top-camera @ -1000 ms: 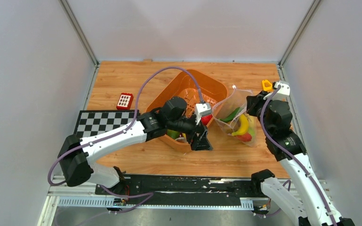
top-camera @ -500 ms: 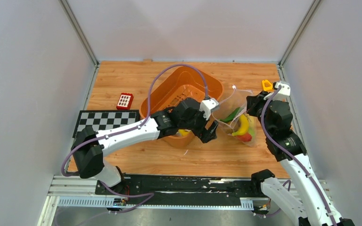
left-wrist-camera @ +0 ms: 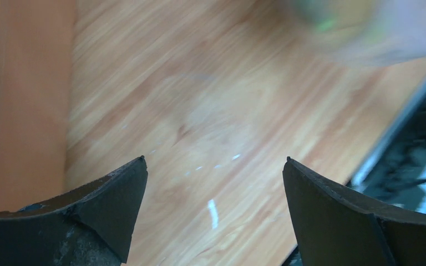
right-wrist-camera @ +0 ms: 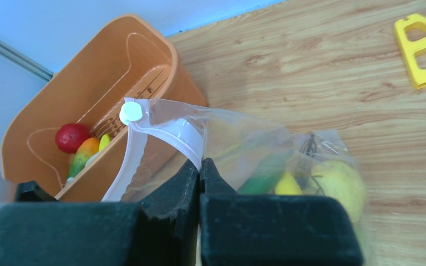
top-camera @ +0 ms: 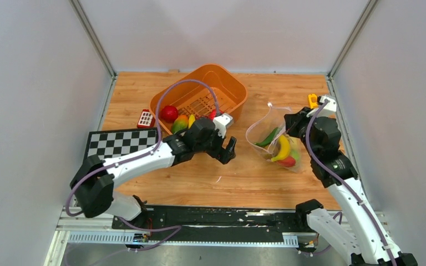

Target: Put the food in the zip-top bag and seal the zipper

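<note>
Clear crinkly plastic zip-top bag [top-camera: 277, 147] lies near the wooden table's [top-camera: 144, 88] right edge, long axis front-to-back, mouth toward the far side. The right gripper [right-wrist-camera: 199, 169] is clamped on its pinkish zipper strip [right-wrist-camera: 184, 134]. The left gripper [left-wrist-camera: 215, 166] gapes wide, empty.

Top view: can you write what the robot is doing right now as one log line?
left gripper: open, empty, over table | right gripper: shut on bag edge | banana: in bag | basket: fruit inside

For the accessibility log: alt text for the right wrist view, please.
The right gripper, shut, pinches the mouth edge of the clear zip-top bag, which holds yellow and green toy food. Behind it, an orange basket holds a red fruit; a yellow plastic piece lies on the wooden table.
</note>
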Tool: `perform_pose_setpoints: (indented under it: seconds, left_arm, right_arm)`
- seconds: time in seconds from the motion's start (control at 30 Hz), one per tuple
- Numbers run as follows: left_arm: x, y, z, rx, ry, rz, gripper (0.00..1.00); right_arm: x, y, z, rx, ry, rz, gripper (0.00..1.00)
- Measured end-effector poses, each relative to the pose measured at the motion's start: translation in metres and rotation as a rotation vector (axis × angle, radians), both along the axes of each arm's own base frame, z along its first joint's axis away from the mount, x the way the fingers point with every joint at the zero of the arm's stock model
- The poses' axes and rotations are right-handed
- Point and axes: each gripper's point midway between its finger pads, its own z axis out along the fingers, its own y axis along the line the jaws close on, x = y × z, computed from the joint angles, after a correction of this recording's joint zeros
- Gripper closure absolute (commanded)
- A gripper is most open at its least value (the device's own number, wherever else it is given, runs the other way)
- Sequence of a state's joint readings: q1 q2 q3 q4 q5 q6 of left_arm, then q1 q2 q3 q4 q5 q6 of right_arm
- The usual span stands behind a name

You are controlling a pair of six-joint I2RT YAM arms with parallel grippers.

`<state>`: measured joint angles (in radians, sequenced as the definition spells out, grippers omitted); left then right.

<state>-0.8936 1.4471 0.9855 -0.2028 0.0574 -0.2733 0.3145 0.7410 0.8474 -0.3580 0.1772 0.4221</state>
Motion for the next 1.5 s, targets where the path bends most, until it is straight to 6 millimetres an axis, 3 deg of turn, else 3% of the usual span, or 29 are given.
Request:
perform_pose_setpoints:
  seconds: [0.2, 0.33, 0.47, 0.63, 0.8, 1.03, 1.17, 1.33, 1.5]
  left_arm:
    - [-0.022, -0.032, 0.081, -0.374, -0.048, -0.079, 0.02]
    - [-0.033, -0.046, 0.109, -0.495, -0.051, -0.103, 0.03]
    - [-0.05, -0.058, 0.111, -0.529, 0.008, -0.114, 0.04]
    - [-0.062, -0.076, 0.099, -0.522, 0.078, -0.114, 0.06]
    - [-0.055, -0.098, 0.099, -0.496, 0.106, -0.084, 0.09]
    - [-0.042, -0.113, 0.095, -0.489, 0.124, -0.037, 0.13]
    - [-0.039, -0.114, 0.077, -0.445, 0.149, -0.005, 0.22]
    - [-0.034, -0.11, 0.065, -0.409, 0.15, 0.027, 0.41]
    - [-0.03, -0.109, 0.065, -0.405, 0.135, 0.045, 0.42]
  right_arm:
    - [0.004, 0.008, -0.01, 0.044, 0.025, 0.017, 1.0]
    - [0.007, 0.012, -0.012, 0.095, 0.037, 0.011, 1.0]
    - [0.013, 0.017, -0.014, 0.151, 0.054, 0.003, 1.0]
    - [0.02, 0.025, -0.02, 0.204, 0.082, 0.007, 1.0]
    - [0.023, 0.033, -0.025, 0.227, 0.114, 0.032, 1.0]
    - [0.022, 0.038, -0.019, 0.236, 0.109, 0.058, 1.0]
    - [0.023, 0.039, -0.019, 0.236, 0.112, 0.06, 1.0]
    - [0.022, 0.04, -0.019, 0.237, 0.114, 0.072, 1.0]
    - [0.021, 0.043, -0.019, 0.233, 0.115, 0.088, 1.0]
